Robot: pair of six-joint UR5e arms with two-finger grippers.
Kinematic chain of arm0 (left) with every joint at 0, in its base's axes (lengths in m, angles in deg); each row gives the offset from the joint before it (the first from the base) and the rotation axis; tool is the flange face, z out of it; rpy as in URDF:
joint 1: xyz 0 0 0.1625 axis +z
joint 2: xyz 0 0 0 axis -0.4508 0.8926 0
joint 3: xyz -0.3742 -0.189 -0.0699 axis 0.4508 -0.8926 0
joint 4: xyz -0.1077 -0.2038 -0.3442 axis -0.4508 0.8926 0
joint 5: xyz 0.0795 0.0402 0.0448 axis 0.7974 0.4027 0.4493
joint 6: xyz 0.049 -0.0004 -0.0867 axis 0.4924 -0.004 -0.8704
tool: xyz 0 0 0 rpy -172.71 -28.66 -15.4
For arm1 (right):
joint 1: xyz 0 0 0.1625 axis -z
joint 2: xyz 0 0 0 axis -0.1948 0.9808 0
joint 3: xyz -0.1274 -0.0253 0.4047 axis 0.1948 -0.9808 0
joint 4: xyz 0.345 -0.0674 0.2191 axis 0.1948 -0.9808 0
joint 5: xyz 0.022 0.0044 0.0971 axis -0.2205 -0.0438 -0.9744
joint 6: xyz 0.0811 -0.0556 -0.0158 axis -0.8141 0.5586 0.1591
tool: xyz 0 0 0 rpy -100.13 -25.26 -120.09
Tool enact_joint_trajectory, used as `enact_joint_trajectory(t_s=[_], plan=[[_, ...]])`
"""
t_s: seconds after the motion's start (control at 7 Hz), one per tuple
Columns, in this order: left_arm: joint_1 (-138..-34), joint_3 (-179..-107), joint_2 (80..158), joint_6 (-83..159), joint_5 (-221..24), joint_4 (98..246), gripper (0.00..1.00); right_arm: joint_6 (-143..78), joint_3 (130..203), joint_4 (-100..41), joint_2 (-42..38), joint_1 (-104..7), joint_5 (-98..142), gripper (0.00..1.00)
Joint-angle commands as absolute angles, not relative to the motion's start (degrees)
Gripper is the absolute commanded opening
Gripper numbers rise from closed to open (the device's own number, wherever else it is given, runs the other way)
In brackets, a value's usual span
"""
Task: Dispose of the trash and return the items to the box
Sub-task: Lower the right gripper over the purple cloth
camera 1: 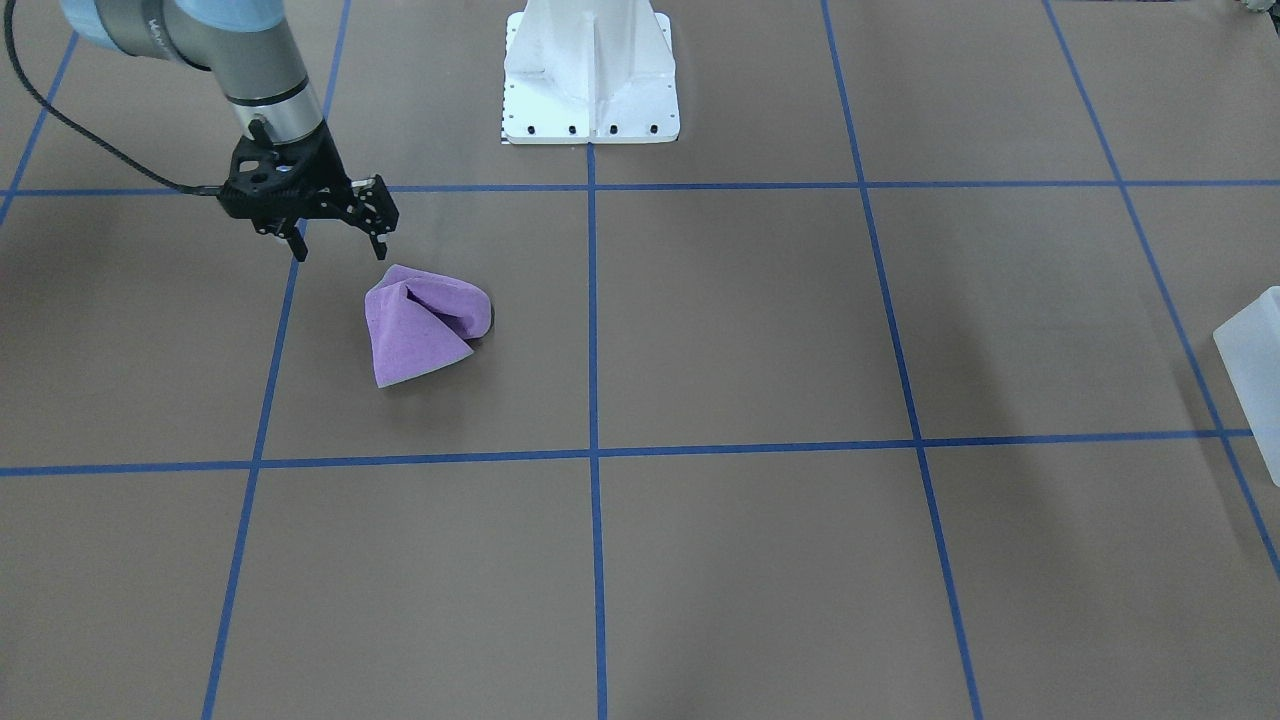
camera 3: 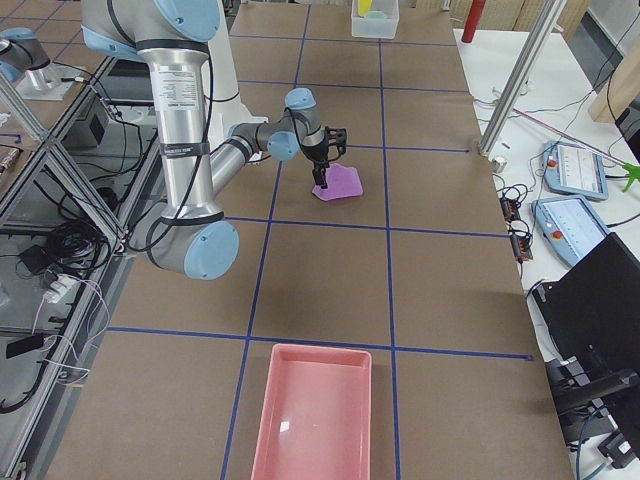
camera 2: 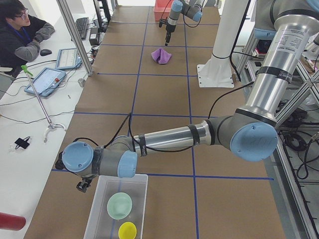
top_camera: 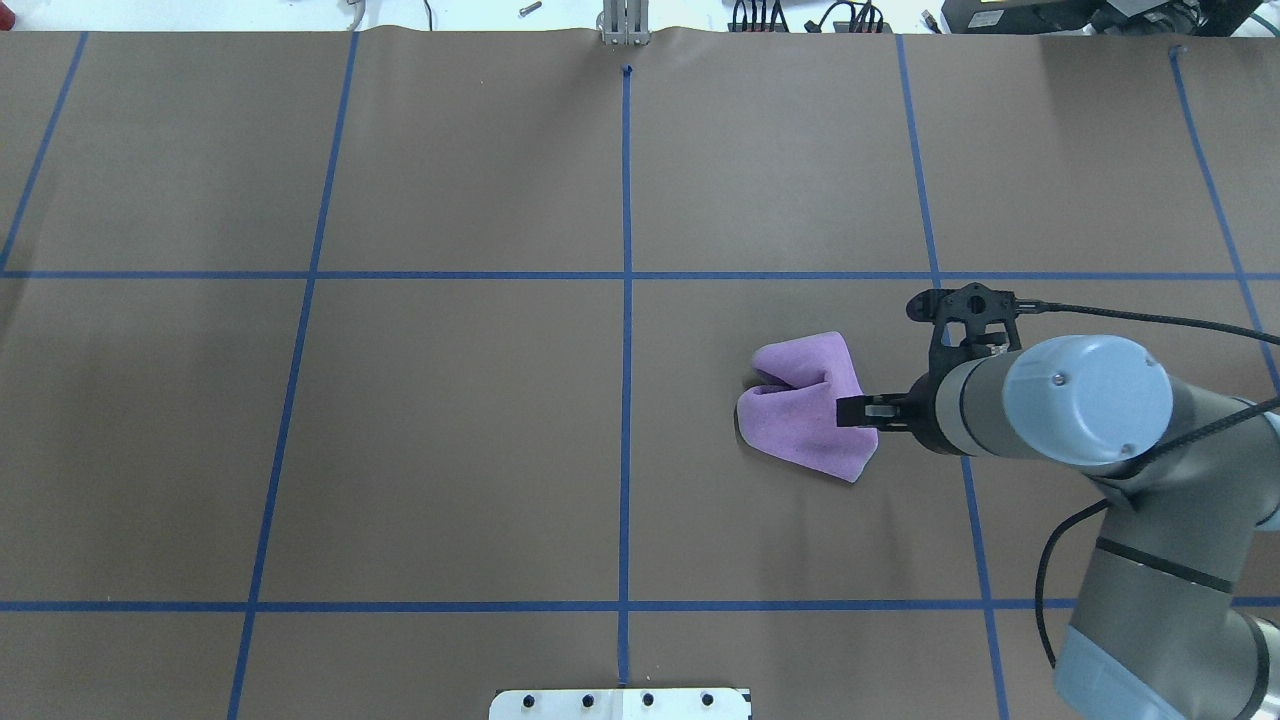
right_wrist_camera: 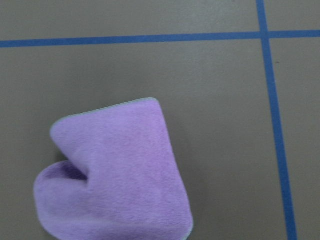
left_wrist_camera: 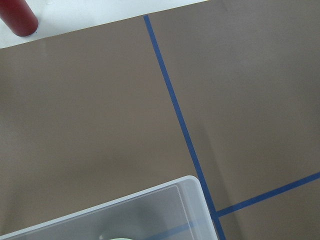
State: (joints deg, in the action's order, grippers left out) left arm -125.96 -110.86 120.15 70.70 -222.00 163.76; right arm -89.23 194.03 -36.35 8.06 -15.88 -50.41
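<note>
The frosted box [camera 2: 138,199] stands at the table's end on my left; its corner shows in the front view [camera 1: 1255,350] and the left wrist view [left_wrist_camera: 125,210]. In it lie the mint-green bowl [camera 2: 119,205] and the yellow cup [camera 2: 127,230]. My left gripper [camera 2: 82,185] hangs over the box's outer corner; it is open. A crumpled purple cloth [camera 1: 420,325] lies on the table. My right gripper [camera 1: 340,245] is open and empty, above the cloth's edge toward the table's end on my right.
A pink tray [camera 3: 315,410] lies at the table's end on my right. A red cylinder [left_wrist_camera: 17,15] stands off the table past the box. The white robot base [camera 1: 590,80] is at the table's middle edge. An operator [camera 2: 22,30] sits at a side desk.
</note>
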Motion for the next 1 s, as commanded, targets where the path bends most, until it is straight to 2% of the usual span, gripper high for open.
enact_joint_trajectory(t_s=[0.0,0.14,0.29,0.43,0.57,0.71,0.86], plan=[[-126.0,-111.3,120.1,70.8,-221.9,163.9,0.99,-89.4,192.4,-40.3,3.6,-14.7,-49.9,1.00],[-126.0,-111.4,120.1,70.9,-221.9,164.1,0.99,-89.4,190.6,-40.1,3.5,-14.4,-49.8,1.00],[-126.0,-111.7,120.1,71.0,-221.9,164.1,0.99,-89.4,189.2,-40.1,2.7,-14.4,-49.7,0.92],[-126.0,-112.1,120.0,71.0,-221.8,164.1,0.99,-89.7,189.1,-40.1,2.4,-14.4,-49.7,0.76],[-126.0,-112.2,119.8,71.0,-221.8,164.1,0.99,-89.6,189.0,-40.1,2.5,-14.4,-49.6,0.54],[-125.9,-112.3,119.7,71.1,-221.8,164.1,0.99,-89.4,188.9,-40.1,2.6,-14.5,-49.6,0.10],[-126.0,-112.2,119.2,71.0,-221.8,165.1,0.99,-89.4,188.7,-40.1,2.6,-14.9,-49.5,0.00]])
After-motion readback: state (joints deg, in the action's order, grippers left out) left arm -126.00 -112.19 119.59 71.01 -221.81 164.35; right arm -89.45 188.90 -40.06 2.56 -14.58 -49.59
